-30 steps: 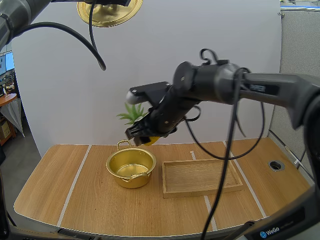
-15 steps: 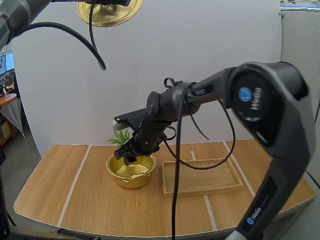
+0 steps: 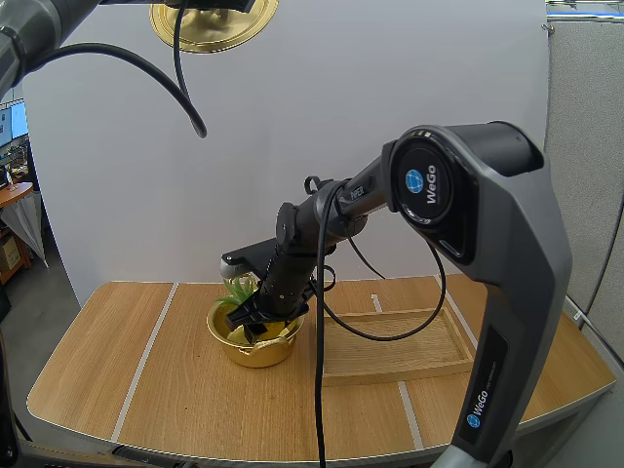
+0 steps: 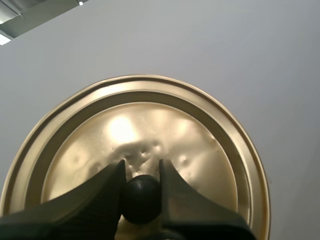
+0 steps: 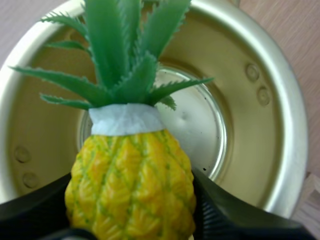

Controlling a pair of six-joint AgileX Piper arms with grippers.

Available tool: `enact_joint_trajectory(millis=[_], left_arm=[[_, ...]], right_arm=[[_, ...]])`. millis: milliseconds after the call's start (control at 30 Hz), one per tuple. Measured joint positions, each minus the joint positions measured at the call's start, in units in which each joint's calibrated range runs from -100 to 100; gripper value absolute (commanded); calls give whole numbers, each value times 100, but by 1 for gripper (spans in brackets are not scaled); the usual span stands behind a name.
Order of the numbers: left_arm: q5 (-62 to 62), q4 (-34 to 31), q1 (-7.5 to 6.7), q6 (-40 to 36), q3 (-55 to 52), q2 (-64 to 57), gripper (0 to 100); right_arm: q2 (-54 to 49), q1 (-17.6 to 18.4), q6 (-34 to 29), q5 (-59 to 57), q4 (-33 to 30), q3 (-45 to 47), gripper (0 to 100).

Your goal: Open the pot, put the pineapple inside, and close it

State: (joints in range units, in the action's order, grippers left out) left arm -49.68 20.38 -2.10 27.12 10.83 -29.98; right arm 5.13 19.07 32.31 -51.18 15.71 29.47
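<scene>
Since a second ago our right end effector (image 3: 253, 326) has dropped into the pot (image 3: 232, 349) on the tabletop (image 3: 146, 390), pinching the pineapple (image 5: 132, 185) just over the pot's floor. High above the pot, our left end effector (image 4: 141, 172) pinches the lid (image 4: 150, 122) by its knob (image 4: 141, 200).

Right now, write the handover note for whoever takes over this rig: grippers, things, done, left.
Left gripper: shut on the black knob of the round golden metal lid, held high above the wooden table.
Right gripper: shut on the yellow plastic pineapple with green leaves, held down inside the open golden metal pot.
The pot stands on the table beside the shallow wooden tray.
Done: pot opened, pineapple brought to it.
Left: release the pineapple inside, pull the arm out, set the lid back on.
</scene>
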Motion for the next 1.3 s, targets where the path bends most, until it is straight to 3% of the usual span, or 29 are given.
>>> enact_joint_trajectory(millis=[267, 333, 400, 433, 767, 1300], left_arm=[[0, 0, 0, 0, 0, 0, 0], [0, 0, 0, 0, 0, 0, 0], [0, 0, 0, 0, 0, 0, 0], [0, 0, 0, 0, 0, 0, 0], [0, 0, 0, 0, 0, 0, 0], [0, 0, 0, 0, 0, 0, 0]], right_arm=[[127, 8, 0, 228, 22, -14, 3], [127, 8, 0, 228, 22, -14, 38], [127, 8, 0, 212, 26, -14, 84], [127, 8, 0, 211, 26, -14, 100], [-267, 21, -235, -48, -121, -39, 100], [-3743, 21, -404, -2006, -215, -39, 100]])
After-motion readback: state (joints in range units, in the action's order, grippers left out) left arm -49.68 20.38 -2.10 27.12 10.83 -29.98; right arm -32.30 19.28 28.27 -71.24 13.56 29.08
